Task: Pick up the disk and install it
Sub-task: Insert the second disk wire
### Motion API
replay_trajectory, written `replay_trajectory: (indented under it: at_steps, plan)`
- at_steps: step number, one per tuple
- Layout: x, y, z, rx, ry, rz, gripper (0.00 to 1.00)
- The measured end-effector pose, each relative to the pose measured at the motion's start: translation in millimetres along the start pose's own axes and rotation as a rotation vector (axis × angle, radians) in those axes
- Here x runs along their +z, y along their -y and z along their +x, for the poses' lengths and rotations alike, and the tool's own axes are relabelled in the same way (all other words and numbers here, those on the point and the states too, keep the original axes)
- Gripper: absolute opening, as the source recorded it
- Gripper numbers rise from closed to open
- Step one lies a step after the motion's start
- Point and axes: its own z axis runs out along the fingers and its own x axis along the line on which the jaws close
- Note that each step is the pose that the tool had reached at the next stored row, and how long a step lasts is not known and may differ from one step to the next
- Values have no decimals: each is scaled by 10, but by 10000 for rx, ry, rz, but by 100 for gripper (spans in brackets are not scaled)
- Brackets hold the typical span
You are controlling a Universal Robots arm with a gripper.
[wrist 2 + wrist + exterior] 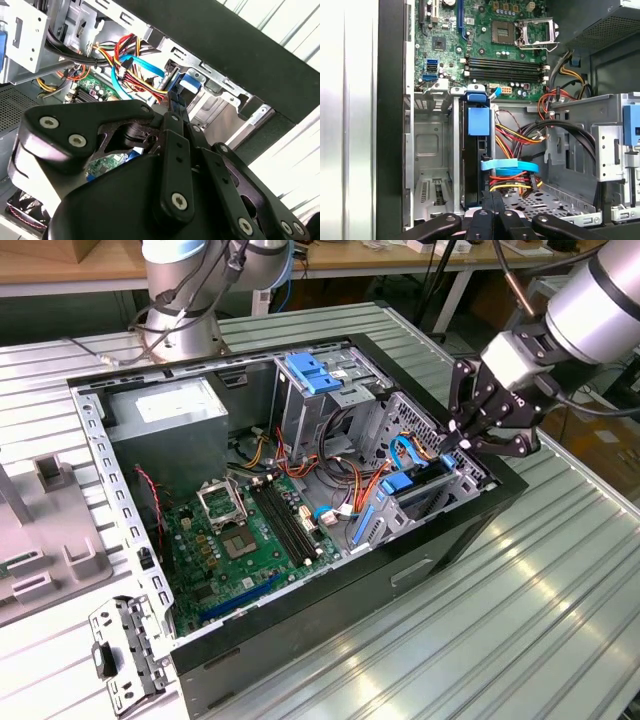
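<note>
The disk (478, 150) stands on edge in the narrow drive bay at the front of the open computer case (400, 575), its dark side and light-blue rail (479, 121) showing in the first wrist view. The rail also shows as the blue piece (400, 483) in the exterior view and at the blue tab (189, 82) in the second wrist view. My gripper (452, 443) hangs over that bay from the exterior view's right. Its black fingers are shut together, with the tips (492, 197) right at the disk's outer end. I cannot tell whether they touch it.
Beside the bay run red, yellow and orange cables (520, 135) and a blue flat cable (510, 165). A metal cage with a blue bracket (312, 372) stands behind, the grey power-supply box (165, 405) and green motherboard (240, 530) further in. A metal latch is swung out from the case's rear edge.
</note>
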Motion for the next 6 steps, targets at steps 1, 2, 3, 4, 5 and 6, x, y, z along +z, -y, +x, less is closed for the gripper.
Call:
replay_trajectory:
  at_steps: [1, 2, 3, 4, 5, 6]
  plan:
    - [-4, 2, -1, -1, 1, 0, 11]
    - [-4, 2, -1, -2, 2, 0, 11]
    - [-5, 2, -2, -2, 0, 0, 11]
    - [-6, 2, -2, -2, 0, 0, 11]
    - [-6, 2, -2, -2, 0, 0, 11]
    - [-7, 2, -2, -2, 0, 0, 11]
